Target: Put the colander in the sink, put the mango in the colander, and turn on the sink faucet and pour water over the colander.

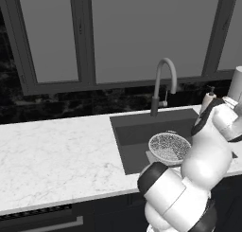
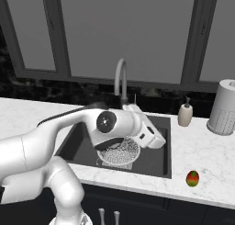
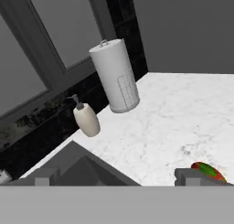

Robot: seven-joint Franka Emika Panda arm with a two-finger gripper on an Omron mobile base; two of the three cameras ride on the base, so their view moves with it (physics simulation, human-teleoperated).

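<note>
The pincer [image 3: 119, 179] stands wide and holds nothing; its two dark fingertips [image 3: 45, 178] rise at the bottom of the hand view, far apart. Just past the right tip lies the one mango [image 3: 208, 170], red and green-yellow, on the white marble worktop [image 3: 173, 118]. In the right base view the hand hangs above the right part of the sink [image 2: 156, 160], and the mango [image 2: 193, 178] sits on the worktop near its front edge, right of the basin and well apart from the colander.

One colander [image 2: 120, 151] of silvery mesh rests upright on the sink floor, partly hidden by the arm in the right base view; the left base view shows most of it [image 1: 169, 147], near the middle of the basin. One gooseneck faucet [image 1: 163, 84] stands behind the sink. Right of it, on the worktop by the dark wall, are one beige soap bottle [image 3: 86, 119] and one white cylinder [image 3: 115, 76] further right.
</note>
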